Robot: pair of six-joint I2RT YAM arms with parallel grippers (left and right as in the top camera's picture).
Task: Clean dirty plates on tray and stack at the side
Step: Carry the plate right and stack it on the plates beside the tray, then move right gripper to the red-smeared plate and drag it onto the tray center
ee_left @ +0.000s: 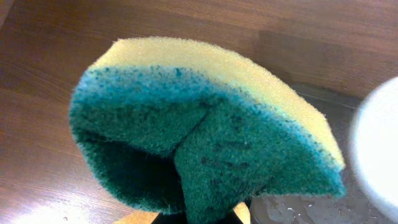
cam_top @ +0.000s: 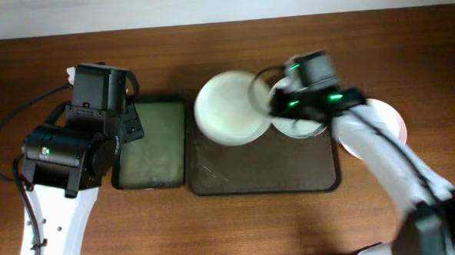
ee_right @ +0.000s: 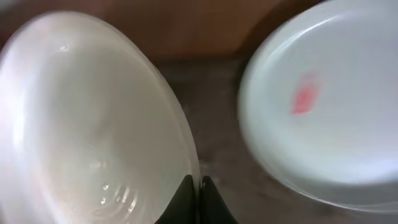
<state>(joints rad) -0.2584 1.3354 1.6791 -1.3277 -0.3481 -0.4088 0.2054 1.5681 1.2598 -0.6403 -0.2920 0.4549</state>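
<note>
My right gripper [cam_top: 271,102] is shut on the rim of a white plate [cam_top: 227,108] and holds it tilted above the left end of the large brown tray [cam_top: 264,176]. In the right wrist view the jaws [ee_right: 198,186] pinch that plate's rim [ee_right: 93,124]. A second plate [ee_right: 323,112] with a red smear lies on the tray to the right, partly hidden under the arm in the overhead view [cam_top: 301,128]. A third plate [cam_top: 385,120] lies on the table right of the tray. My left gripper [ee_left: 199,218] is shut on a yellow and green sponge [ee_left: 205,124].
A smaller dark tray with a greenish floor [cam_top: 151,142] lies left of the brown tray, under my left gripper [cam_top: 127,109]. The brown tray's floor [ee_left: 311,205] looks wet. The table is brown wood.
</note>
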